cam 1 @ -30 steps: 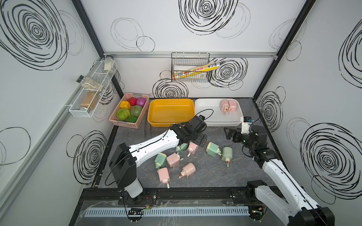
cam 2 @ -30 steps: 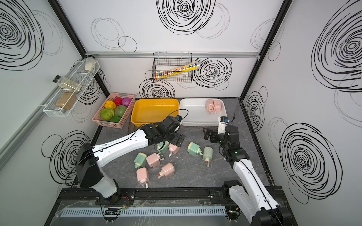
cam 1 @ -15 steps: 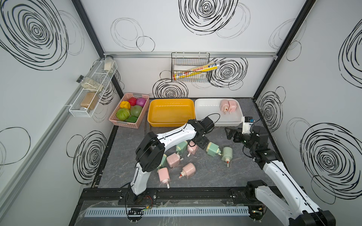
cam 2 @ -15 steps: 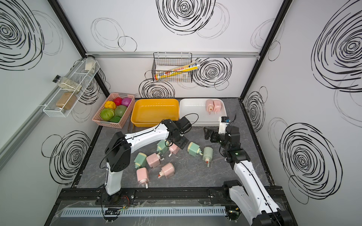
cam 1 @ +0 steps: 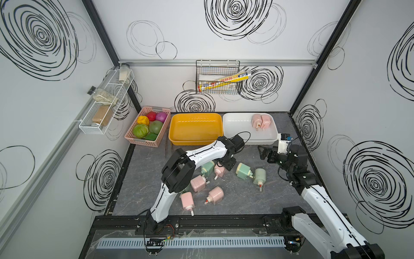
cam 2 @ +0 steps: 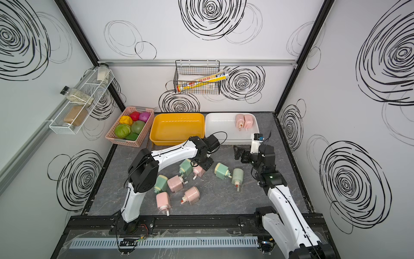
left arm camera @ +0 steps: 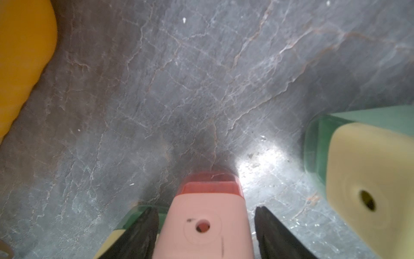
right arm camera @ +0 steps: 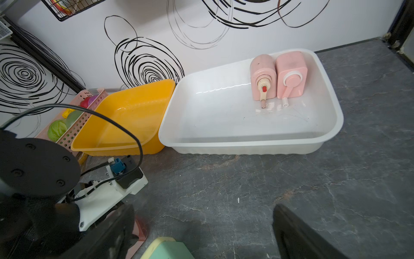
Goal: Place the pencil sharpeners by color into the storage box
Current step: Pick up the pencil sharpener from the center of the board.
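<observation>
The left gripper (cam 1: 228, 165) is down at the table (cam 1: 143, 179), near its middle and just in front of the yellow box (cam 1: 194, 141), jaws part-way open astride a pink sharpener (cam 1: 219, 171) that lies on the tabletop. In the left wrist view one finger (left arm camera: 143, 228) sits against the sharpener's side while a sliver of table shows at the other — not clamped yet. A green sharpener (cam 1: 207, 168) lies just beside it toward the left edge; a second green sharpener (cam 1: 243, 171) and a third green sharpener (cam 1: 259, 176) lie toward the right edge. Three pink sharpeners (cam 1: 198, 182) lie nearer the front edge, and a fourth green sharpener (cam 2: 160, 182) is half hidden under the left arm. Two pink sharpeners (cam 1: 256, 120) lie side by side in the white box (cam 1: 257, 141) at the back edge near the back right corner. The right gripper (cam 1: 264, 153) hovers in front of that box — jaws spread wide, holding nothing
</observation>
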{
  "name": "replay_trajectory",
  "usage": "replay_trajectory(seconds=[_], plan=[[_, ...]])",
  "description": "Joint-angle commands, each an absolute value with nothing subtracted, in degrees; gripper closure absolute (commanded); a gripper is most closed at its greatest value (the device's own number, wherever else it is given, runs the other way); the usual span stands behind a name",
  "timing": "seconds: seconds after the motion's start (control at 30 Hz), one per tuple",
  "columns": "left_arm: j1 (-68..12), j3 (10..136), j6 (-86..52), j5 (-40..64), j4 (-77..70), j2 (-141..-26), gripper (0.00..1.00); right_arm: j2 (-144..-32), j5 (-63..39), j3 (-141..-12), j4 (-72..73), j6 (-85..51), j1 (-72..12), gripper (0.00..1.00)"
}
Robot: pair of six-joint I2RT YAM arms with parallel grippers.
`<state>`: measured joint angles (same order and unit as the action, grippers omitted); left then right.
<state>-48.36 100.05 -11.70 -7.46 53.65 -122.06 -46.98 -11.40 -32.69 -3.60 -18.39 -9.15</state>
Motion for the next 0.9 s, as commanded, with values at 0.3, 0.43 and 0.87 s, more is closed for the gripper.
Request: replay_trajectory(seconds=[0.3,0.43,0.87], plan=[[-48.2,100.4,-11.6,-7.0,54.7,-122.3,0.43,-46.4,-11.1,-32.2,-4.2,-17.8,-9.1,0.0],[-48.4,99.9,-11.9,-6.4,54.0,-121.6,0.52,-46.5,-11.2,-32.1,-4.1,-17.8,-9.1,0.0],[-47.9,92.4,-15.9,-7.8,46.3,-106.2,1.0,-46.3,-25.0,-31.2,2.3,-16.0,-9.8,0.0]])
